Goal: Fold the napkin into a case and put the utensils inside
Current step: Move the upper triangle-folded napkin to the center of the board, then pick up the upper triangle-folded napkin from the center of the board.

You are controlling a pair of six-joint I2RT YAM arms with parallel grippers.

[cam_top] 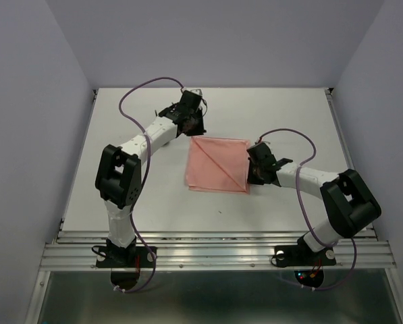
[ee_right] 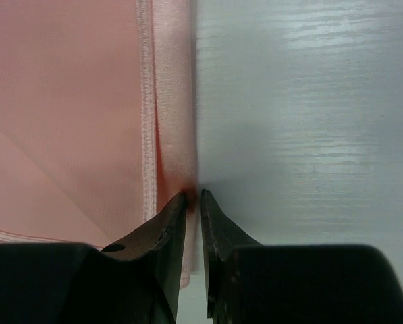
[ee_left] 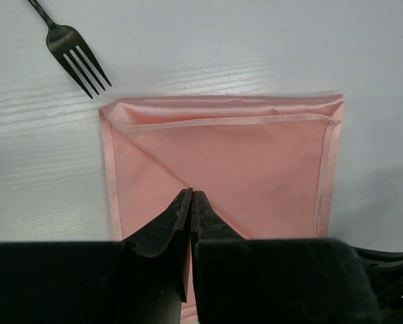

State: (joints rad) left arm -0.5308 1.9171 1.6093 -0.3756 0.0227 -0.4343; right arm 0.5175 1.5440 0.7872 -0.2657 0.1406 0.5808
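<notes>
- Black fingers (ee_left: 167, 226) of the left gripper (ee_left: 191, 196) fill the bottom of the left wrist view. They are pressed together, with only a hairline seam between the tips.
- They hang above the napkin (ee_left: 221, 162), which lies flat beneath them; no cloth is lifted or caught between them.
- From overhead, this gripper sits at the napkin's far left corner.
- The right gripper (ee_right: 194, 198) stands with its jaws a narrow slit apart, tips down at the napkin's right edge.
- The folded hem runs straight to the left fingertip (ee_right: 177, 206). I cannot tell whether the tips nip the hem or merely touch it.
- The napkin is pale salmon pink and folded into a near-square. It lies flat around the middle of the white table (cam_top: 289, 111), between the two grippers.
- A diagonal crease crosses it, and one side shows a doubled, hemmed fold.
- A black fork (ee_left: 76, 57) lies on the bare table just off one corner of the napkin, not touching it. Its tines point toward that corner and its handle runs out of the left wrist view.
- The overhead view does not show the fork, so I cannot place its side of the table.
- Purple cables (cam_top: 150, 82) loop above each arm.
- Both arm bases (cam_top: 123, 255) are bolted to the rail at the near edge.
</notes>
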